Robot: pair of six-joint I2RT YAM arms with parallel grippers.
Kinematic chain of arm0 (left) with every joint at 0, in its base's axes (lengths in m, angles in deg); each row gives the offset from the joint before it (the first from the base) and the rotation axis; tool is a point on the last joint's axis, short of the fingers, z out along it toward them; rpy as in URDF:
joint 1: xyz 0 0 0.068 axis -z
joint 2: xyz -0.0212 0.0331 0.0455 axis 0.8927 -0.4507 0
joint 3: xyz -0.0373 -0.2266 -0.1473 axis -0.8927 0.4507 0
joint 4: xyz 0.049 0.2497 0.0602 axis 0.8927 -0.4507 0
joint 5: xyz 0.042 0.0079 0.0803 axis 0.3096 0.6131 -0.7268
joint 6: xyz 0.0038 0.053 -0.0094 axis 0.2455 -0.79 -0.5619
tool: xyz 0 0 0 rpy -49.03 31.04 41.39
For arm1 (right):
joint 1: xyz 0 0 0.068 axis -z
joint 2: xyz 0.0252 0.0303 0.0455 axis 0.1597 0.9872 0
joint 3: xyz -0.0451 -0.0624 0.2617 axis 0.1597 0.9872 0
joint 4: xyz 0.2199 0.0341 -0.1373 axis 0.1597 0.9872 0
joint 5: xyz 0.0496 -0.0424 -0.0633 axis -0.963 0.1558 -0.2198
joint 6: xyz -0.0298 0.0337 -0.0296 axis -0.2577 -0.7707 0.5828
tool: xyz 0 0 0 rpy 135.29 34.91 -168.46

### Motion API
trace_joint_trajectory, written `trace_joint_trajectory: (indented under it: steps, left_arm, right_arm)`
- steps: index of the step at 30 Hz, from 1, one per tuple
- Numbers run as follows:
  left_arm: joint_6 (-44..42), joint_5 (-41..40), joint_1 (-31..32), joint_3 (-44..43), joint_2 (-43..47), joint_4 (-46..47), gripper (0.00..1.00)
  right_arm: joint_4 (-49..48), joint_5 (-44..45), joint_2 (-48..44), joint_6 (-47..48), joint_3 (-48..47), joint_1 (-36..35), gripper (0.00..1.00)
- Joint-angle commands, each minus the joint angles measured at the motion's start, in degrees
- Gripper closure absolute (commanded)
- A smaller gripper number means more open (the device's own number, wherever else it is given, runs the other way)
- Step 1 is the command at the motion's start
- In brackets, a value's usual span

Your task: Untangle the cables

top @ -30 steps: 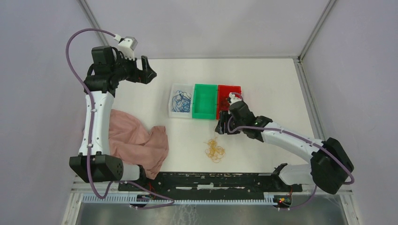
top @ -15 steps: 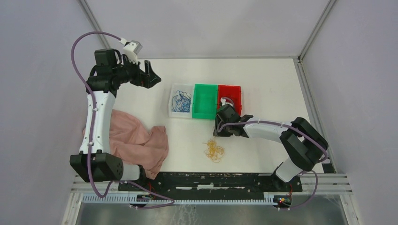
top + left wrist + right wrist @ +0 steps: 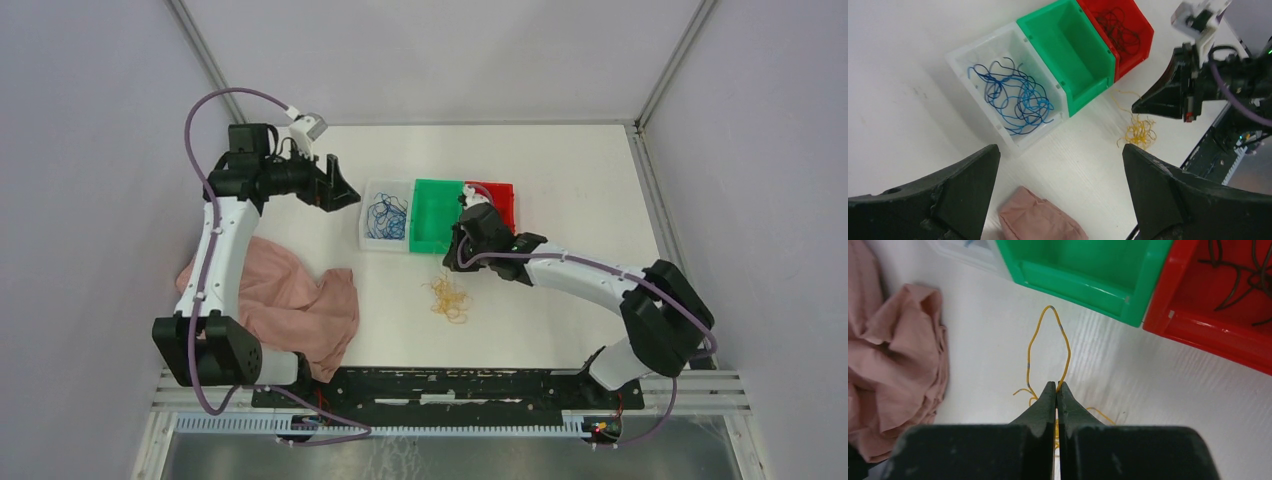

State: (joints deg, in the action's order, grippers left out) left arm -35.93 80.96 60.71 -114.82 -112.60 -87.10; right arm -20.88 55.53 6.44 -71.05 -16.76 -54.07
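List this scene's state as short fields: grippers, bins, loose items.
left gripper: open, raised beside white bin
right gripper: shut on yellow cable near the green bin
white bin: blue cables
green bin: no cables visible
red bin: dark cables
table: yellow pile, pink cloth

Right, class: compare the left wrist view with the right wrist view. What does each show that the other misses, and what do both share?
Only the left wrist view: the blue cables inside the white bin, whose corner alone reaches the other view, and the left jaws wide open. Only the right wrist view: the right jaws shut on a yellow cable loop. Both: the green bin, the red bin holding dark cables, and the pink cloth.
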Motion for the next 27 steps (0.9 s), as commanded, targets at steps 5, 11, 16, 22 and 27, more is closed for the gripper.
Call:
trace_joint_trajectory:
  steps: [5, 11, 16, 22, 27]
  left_arm:
    - [-8.77, 0.83, 11.39, 7.06, 3.61, -1.67, 0.01]
    - [-6.77, 2.09, 21.25, 14.88, 5.87, 2.3, 0.0]
    - [-2.7, 2.96, 24.91, 17.17, 5.97, 4.87, 0.08]
    - [-1.54, 8.92, 24.96, 14.75, 6.93, 4.18, 0.17]
    - [0.9, 10.74, 24.96, 15.53, 8.15, 5.74, 0.18]
  right_arm:
    - [-5.91, -6.48, -9.91, 0.22, -3.82, -0.25, 1.0]
    - [-11.49, -11.94, -13.27, -2.33, -3.08, -0.42, 1.0]
    - [-14.11, -14.02, -14.31, -2.6, -3.82, -1.86, 1.0]
    - [-13.26, -15.11, -13.81, -0.64, -4.25, -3.8, 1.0]
    - [-14.49, -15.99, -14.36, -0.16, -3.4, -5.02, 1.0]
